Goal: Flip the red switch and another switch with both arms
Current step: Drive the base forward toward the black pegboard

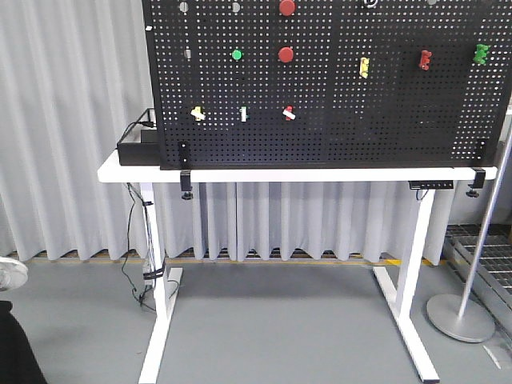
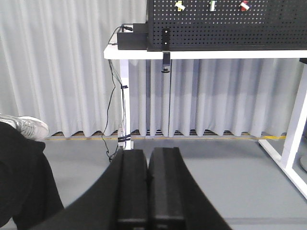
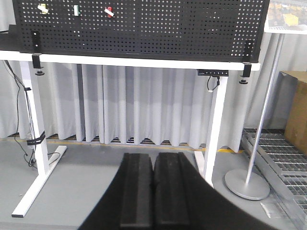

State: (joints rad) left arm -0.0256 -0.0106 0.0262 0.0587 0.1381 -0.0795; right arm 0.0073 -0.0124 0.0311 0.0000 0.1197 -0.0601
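Black angular left claw point(image 2: 148, 158), matching right claw point(image 3: 153, 160)

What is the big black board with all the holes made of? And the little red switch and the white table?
The black board looks like painted metal or hardboard: flat, matte, with even rows of punched holes. The red switch seems plastic: bright solid colour, with a whitish lever. The table top looks smooth white laminate, its legs probably painted metal.

red sw point(image 1: 289, 114) & yellow-based sw point(image 1: 198, 114), same pegboard point(image 1: 360, 120) row.
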